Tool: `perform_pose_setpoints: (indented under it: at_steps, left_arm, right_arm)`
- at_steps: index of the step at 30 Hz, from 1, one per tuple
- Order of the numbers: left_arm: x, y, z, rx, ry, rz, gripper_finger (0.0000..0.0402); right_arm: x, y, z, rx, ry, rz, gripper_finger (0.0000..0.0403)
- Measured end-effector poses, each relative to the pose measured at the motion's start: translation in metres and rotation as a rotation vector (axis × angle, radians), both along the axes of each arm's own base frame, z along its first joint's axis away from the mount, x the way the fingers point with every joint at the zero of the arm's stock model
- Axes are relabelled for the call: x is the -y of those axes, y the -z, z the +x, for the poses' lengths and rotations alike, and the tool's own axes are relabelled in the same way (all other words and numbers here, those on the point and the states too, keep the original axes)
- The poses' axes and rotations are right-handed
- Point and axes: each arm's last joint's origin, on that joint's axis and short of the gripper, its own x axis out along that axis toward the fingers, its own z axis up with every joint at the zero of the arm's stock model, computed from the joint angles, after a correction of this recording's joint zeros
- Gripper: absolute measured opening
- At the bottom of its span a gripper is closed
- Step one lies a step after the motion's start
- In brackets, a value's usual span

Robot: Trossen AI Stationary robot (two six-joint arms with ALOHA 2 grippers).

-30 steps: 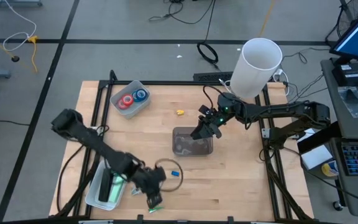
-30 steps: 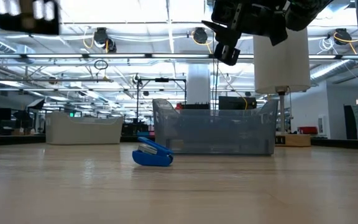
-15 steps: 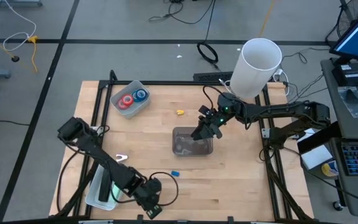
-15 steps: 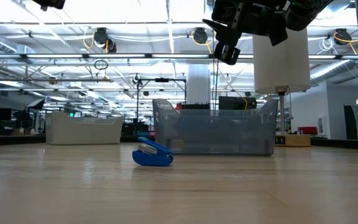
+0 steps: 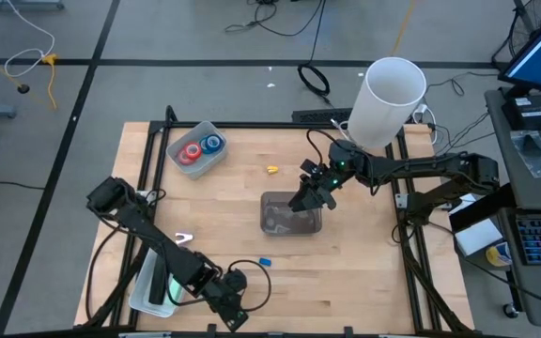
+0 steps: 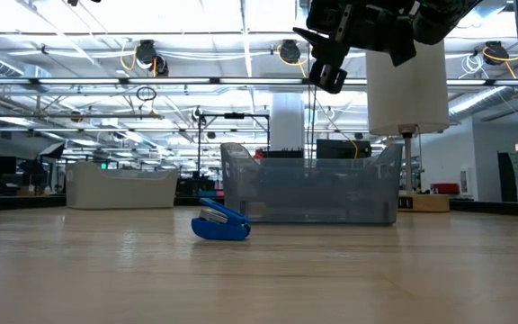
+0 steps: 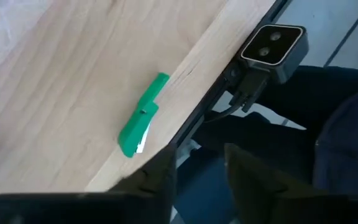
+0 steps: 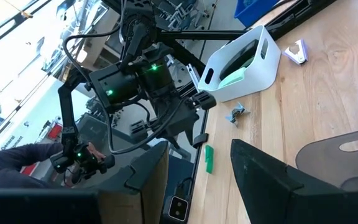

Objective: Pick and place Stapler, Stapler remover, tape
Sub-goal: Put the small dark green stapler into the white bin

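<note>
While the left gripper (image 7: 197,163) hangs over the near edge of the table (image 5: 364,272) with its fingers apart and nothing between them, a slim green piece (image 7: 143,116) lies free on the wood just inside that edge. I cannot tell whether it is a stapler or a remover. It looks like light, rigid plastic that would skate on the smooth boards if nudged. I would pinch it across its narrow width at mid-length, pushing away from the edge so it cannot drop off.

The right gripper (image 5: 301,201) hovers over the far rim of the clear bin (image 5: 291,225) at mid-table. Its fingers are also spread and empty.

The blue stapler (image 6: 221,222) rests on the table near of that bin and slightly to its left, apart from it. It is small, hard-shelled and probably heavier than it looks because of the metal inside. Its hinged top could give under a grip from above and below, so a hold across the flat sides near the middle should be steadier.

The tape rolls (image 5: 201,148), red and blue, sit packed together in a clear tub (image 5: 175,141) at the far left of the table. They should be light and stiff, but rounded and prone to rolling. One finger through the open centre and one outside the ring would grip most securely. Since the rolls touch each other, lifting one may drag its neighbour.

A white bin (image 5: 142,286) stands at the near left, beside the left arm.
</note>
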Motion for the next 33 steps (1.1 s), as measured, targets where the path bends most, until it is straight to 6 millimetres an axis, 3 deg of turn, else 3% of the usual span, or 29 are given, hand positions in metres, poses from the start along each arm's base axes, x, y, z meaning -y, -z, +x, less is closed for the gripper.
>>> perform_pose_setpoints:
  at_steps: [4, 7, 22, 33]
  left_arm:
    - [0.002, -0.002, 0.003, 0.054, 0.036, -0.009, 0.018]
    - [0.004, -0.004, 0.005, 0.109, 0.08, -0.008, 0.0193]
    - [0.004, -0.002, 0.007, 0.135, 0.102, 0.01, 0.0138]
    - [0.013, 0.037, 0.01, -0.106, -0.022, -0.066, 0.0136]
  right_arm:
    - [0.0, 0.0, 0.0, 0.006, -0.001, -0.009, 0.0167]
    - [0.0, 0.0, 0.0, 0.009, -0.001, -0.012, 0.0167]
    - [0.0, 0.0, 0.0, 0.011, -0.001, -0.015, 0.0167]
    - [-0.001, 0.001, 0.0, 0.002, -0.003, -0.019, 0.0167]
